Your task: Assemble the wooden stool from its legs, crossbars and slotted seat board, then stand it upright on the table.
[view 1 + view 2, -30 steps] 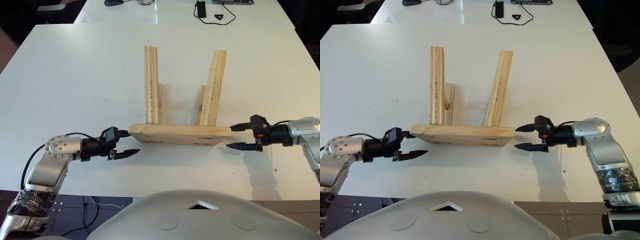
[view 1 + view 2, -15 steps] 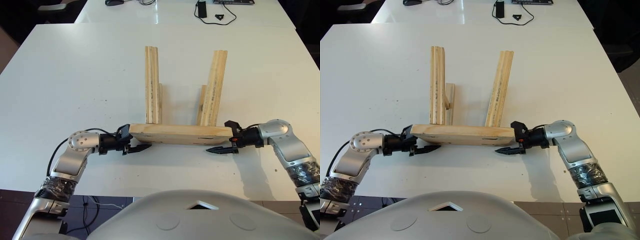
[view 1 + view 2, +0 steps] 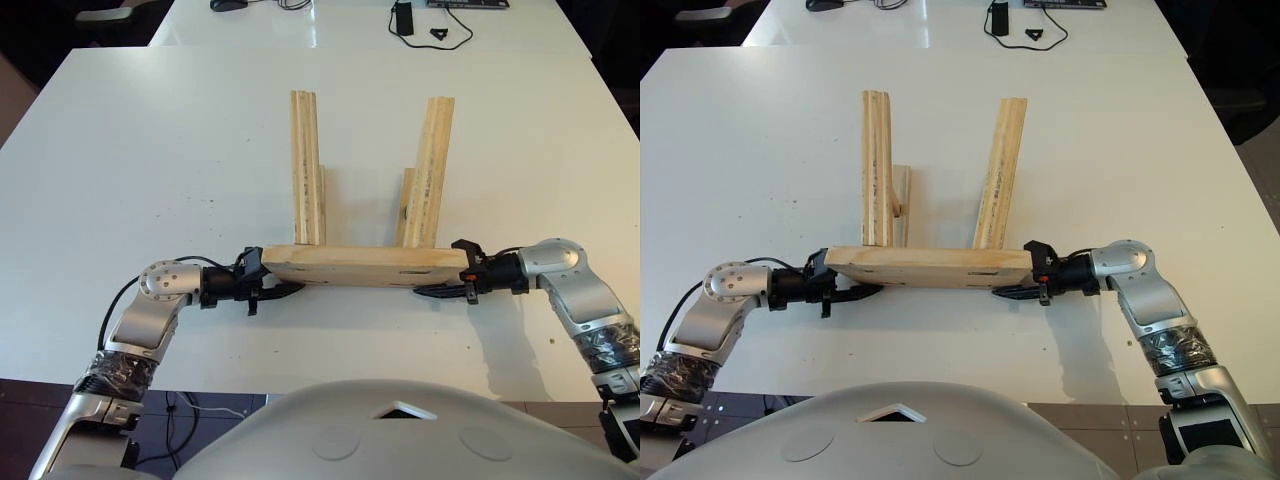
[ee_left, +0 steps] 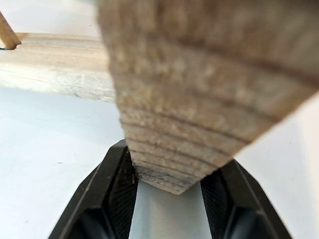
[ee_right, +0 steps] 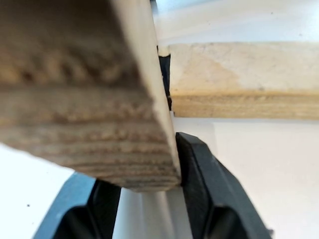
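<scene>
The wooden stool lies on its side on the white table. Its seat board stands on edge near the front, and four legs point away, with short crossbars between them. My left gripper is shut on the board's left end, whose end grain sits between the black fingers. At the right end, my right gripper is shut on the board, one finger pressing its face.
The table's front edge runs well below both grippers. Behind this table, a second one holds a black device with a cable and a mouse. White table surface spreads on both sides of the stool.
Both grippers moved inward from beside the seat board onto its ends and shut on them. The board's front edge has not risen.
</scene>
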Robot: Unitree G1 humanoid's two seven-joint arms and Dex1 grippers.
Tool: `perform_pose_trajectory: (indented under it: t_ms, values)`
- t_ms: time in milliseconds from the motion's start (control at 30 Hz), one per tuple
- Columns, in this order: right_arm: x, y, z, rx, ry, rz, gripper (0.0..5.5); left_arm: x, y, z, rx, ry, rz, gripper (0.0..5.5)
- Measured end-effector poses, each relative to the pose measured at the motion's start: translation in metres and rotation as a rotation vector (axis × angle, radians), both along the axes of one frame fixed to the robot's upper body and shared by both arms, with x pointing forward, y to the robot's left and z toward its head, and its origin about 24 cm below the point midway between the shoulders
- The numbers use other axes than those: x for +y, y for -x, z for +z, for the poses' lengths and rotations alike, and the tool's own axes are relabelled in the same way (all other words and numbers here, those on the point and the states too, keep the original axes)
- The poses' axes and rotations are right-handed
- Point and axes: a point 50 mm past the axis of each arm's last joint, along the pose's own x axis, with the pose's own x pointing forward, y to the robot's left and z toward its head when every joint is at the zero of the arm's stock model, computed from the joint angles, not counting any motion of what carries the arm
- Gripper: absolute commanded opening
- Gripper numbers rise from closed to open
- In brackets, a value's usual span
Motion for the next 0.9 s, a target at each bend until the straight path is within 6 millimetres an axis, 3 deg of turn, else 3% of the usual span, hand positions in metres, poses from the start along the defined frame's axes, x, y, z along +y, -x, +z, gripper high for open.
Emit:
perform_pose_trajectory:
  t_ms: [167,300,433,567,733,900]
  values:
    - [-0.001,0.003,0.002,-0.016,-0.004,-0.023,1.58,-0.001,0.014,0.003,0.04,0.01,0.02,1.53]
    - [-0.006,0.017,0.016,0.005,-0.033,-0.023,1.58,-0.002,0.025,0.022,0.041,0.037,0.01,1.53]
    - [-0.019,0.04,0.056,0.072,-0.105,-0.035,1.58,-0.007,0.045,0.064,0.044,0.147,-0.02,1.53]
    - [-0.025,0.045,0.086,0.113,-0.189,-0.062,1.58,-0.006,0.054,0.089,0.065,0.238,-0.009,1.53]
    - [-0.028,0.046,0.106,0.171,-0.286,-0.091,1.58,-0.004,0.057,0.105,0.106,0.364,0.032,1.53]
    - [-0.028,0.042,0.118,0.22,-0.384,-0.146,1.58,-0.002,0.048,0.121,0.096,0.468,0.072,1.54]
